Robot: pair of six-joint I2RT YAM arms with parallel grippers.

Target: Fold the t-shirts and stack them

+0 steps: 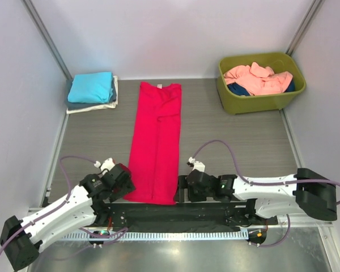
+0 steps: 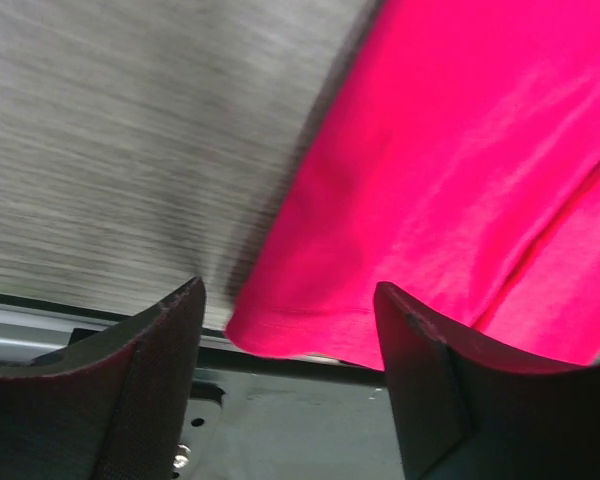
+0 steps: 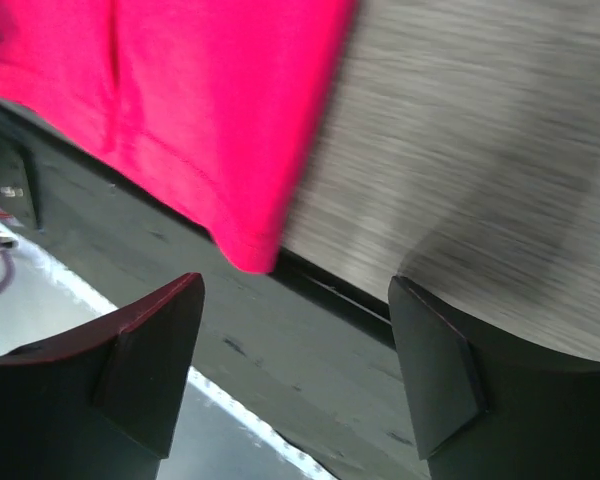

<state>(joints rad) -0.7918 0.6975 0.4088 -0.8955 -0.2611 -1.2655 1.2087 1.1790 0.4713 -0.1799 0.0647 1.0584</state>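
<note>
A crimson-pink t-shirt [image 1: 157,141] lies folded into a long narrow strip down the middle of the table, its hem at the near edge. My left gripper [image 1: 126,186] is open beside the hem's left corner [image 2: 270,335], which sits between the two fingers. My right gripper [image 1: 179,190] is open beside the hem's right corner [image 3: 252,255]. Neither grips the cloth. A folded stack with a turquoise t-shirt [image 1: 91,86] on top lies at the far left. Salmon-pink t-shirts [image 1: 258,78] and a dark blue one [image 1: 238,89] lie in the tub.
An olive-green tub [image 1: 260,84] stands at the far right. White walls close in the table on three sides. A black base plate [image 1: 175,214] runs along the near edge under both grippers.
</note>
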